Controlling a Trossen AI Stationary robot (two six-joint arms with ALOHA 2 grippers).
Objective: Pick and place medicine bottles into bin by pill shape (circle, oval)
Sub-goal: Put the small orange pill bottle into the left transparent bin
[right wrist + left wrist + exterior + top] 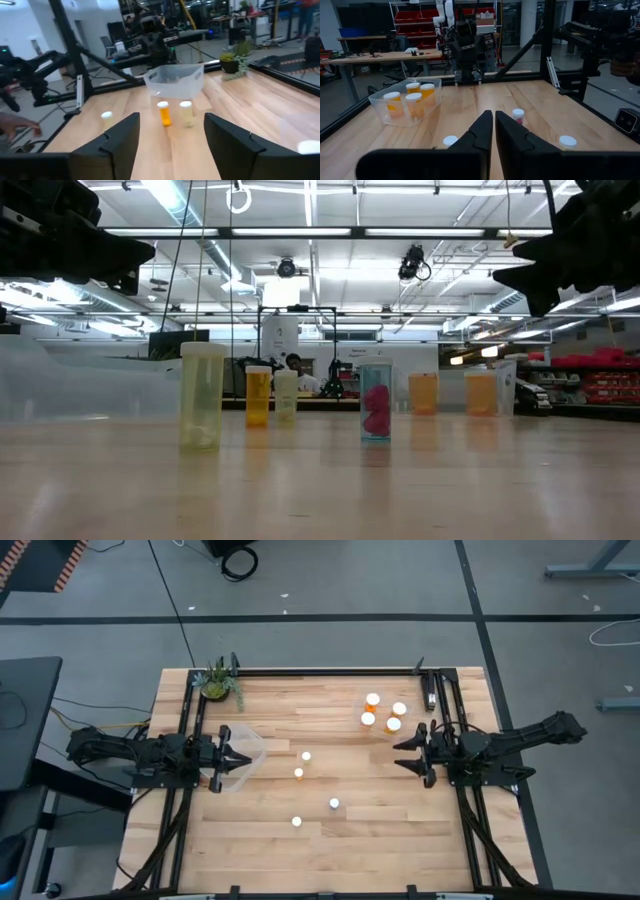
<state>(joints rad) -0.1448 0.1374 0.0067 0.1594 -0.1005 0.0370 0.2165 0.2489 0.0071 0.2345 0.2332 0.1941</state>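
Four loose medicine bottles with white caps stand upright mid-table (pixel 306 756) (pixel 298 773) (pixel 334 804) (pixel 296 822). One of them holds pink pills (pixel 518 116). Several orange bottles (pixel 383 713) stand in a clear bin (pixel 380 107) at the far right. A second clear bin (pixel 243 755) stands at the left and shows no bottles in the right wrist view (pixel 175 80). My left gripper (pixel 246 755) is shut and empty above that bin; its fingers show together in the left wrist view (pixel 494 131). My right gripper (pixel 403 755) is open and empty, right of the loose bottles (pixel 170 135).
A small potted green plant (pixel 217 682) stands at the far left corner. Dark frame rails run along the table's left, right and far edges (pixel 330 670). Bare wood lies along the near edge. What looks like a person's hand (pixel 17 125) shows beyond the table's near side.
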